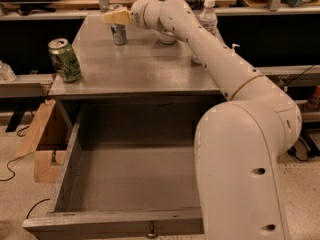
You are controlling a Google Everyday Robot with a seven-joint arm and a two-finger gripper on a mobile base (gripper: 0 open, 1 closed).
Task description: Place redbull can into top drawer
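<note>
The redbull can stands upright at the back of the grey cabinet top, slim and silver with bluish markings. My gripper is at the can's top, reaching in from the right, and hides the can's upper end. I cannot tell whether it touches the can. The top drawer is pulled wide open below the cabinet top. Its flat grey bottom is bare, and a small knob shows on its front.
A wider green can stands at the left front of the cabinet top. A clear water bottle and a white bowl sit behind my arm. My arm's big white base covers the drawer's right side. Wooden pieces lie left of the drawer.
</note>
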